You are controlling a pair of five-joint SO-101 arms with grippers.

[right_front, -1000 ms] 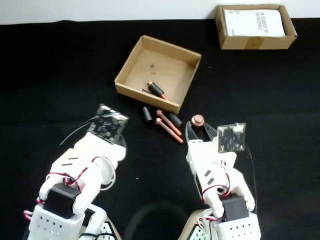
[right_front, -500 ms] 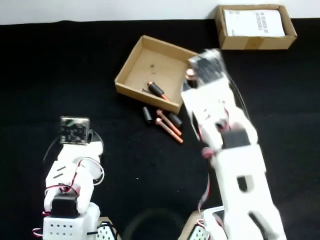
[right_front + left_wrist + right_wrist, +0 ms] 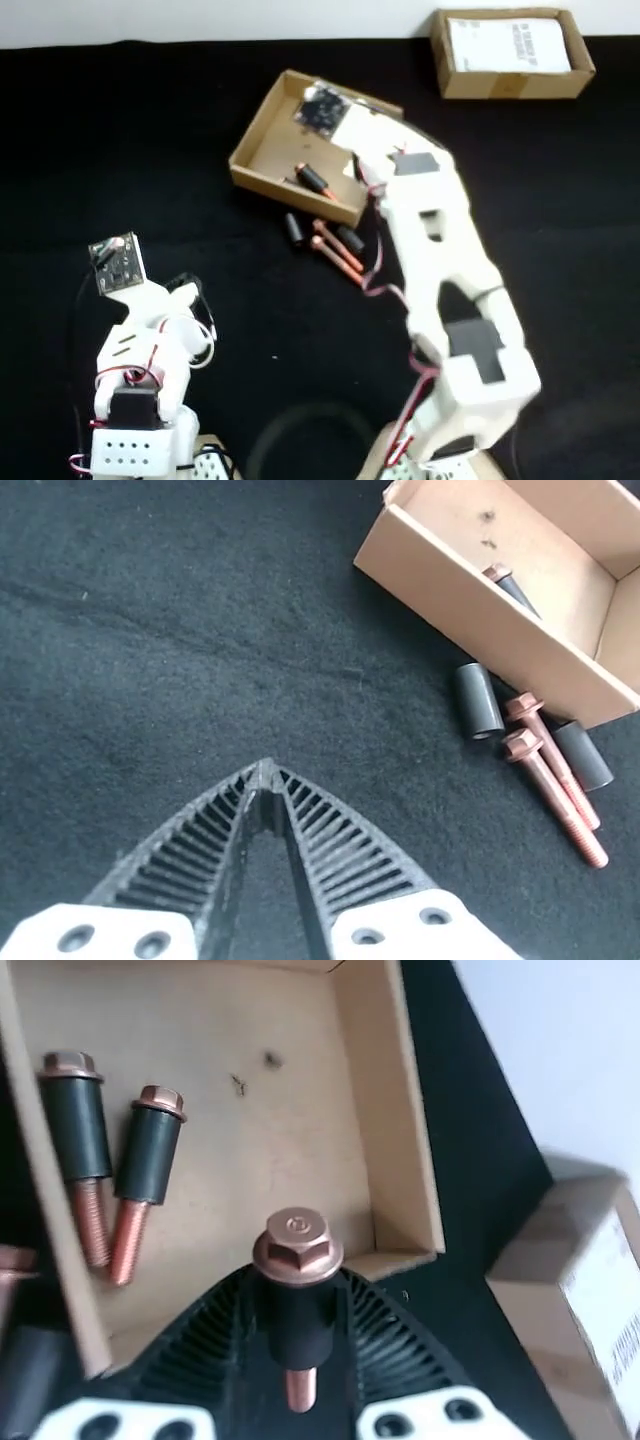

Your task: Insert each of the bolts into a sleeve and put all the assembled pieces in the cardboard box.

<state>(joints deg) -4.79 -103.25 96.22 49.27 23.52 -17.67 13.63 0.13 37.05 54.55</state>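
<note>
Grip: right gripper clenched on 1 assembled piece. Its black sleeve is pinched between the fingers, with the copper hex head standing past the fingertips and the threaded end pointing back toward the wrist. Long axis runs in line with the fingers.

Right arm is stretched out over the cardboard box. In the right wrist view the held piece still shows across the box's wall, close to 1 corner.

In the box: 2 finished pieces lying side by side on the floor, apart from the held one.

Outside the box, just beside its near wall: 2 loose sleeves and 2 bare bolts. The bolts lie parallel and close together, heads toward the box, with 1 sleeve on each side of the heads.

Left gripper is pressed closed on nothing, over bare black table, well back from the box. The loose parts lie off to its right.

Judgement: 2 pieces delivered, the 3rd not yet inside the walls, 2 pairs not yet joined. The release turns on the piece getting over the floor, not the wall by that corner. Released head-first, it should tip over and lie flat. The left gripper is the free one for the loose parts.
</note>
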